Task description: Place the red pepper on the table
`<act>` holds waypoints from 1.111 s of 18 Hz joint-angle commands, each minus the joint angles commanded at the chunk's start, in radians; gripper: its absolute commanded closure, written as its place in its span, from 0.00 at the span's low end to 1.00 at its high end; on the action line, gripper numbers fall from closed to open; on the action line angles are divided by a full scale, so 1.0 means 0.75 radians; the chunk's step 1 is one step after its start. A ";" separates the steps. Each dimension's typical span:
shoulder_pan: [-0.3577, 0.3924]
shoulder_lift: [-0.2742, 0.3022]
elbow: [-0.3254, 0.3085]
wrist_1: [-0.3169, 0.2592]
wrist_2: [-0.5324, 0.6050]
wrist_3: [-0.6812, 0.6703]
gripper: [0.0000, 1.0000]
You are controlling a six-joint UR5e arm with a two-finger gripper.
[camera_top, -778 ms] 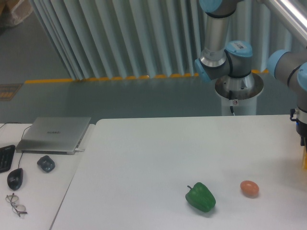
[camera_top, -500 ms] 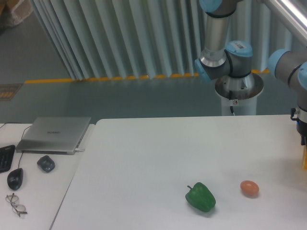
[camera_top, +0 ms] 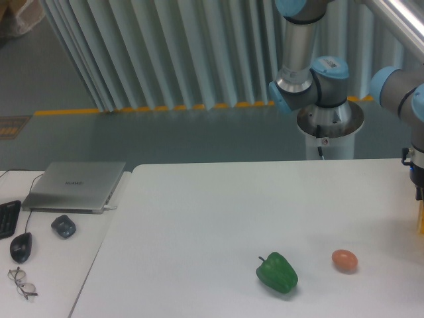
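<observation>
Over on the far left, a narrow side desk carries the office bits: the corner of a black keyboard at the frame edge, a dark mouse just below it, and a pair of glasses lying folded nearest the camera. Next along, a small dark grey gadget sits in front of a closed silver laptop, which lies flat towards the back of that desk.

Moving right, we're onto the table, broad and matte white, its rounded corner butting up beside the laptop. Most of its near half is bare until the green pepper, glossy, resting on its side with its stem pointing up and left. Just to its right, apart from it and not touching, sits an orange-brown egg-shaped thing.

Behind the table, the arm's base stands on the floor, with the grey tube and pale blue joints of the arm rising out of the top of the frame, vertical blinds behind it. At the extreme right edge the wrist section comes down over the table, and only a sliver of the gripper shows, dark with a bit of yellow under it, cut off by the frame. Whether the jaws are released or clenched, I cannot tell. The red pepper is nowhere on the visible tabletop; if it's anywhere, it's beyond that right edge, out of sight
</observation>
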 joint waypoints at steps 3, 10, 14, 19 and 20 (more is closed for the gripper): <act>-0.004 0.004 -0.002 0.004 0.008 0.000 0.00; 0.057 0.043 -0.012 0.024 0.004 0.020 0.00; 0.059 0.039 -0.037 0.043 0.002 0.008 0.00; 0.127 0.047 -0.039 0.029 0.010 0.020 0.00; 0.139 0.047 -0.043 0.027 0.012 0.020 0.00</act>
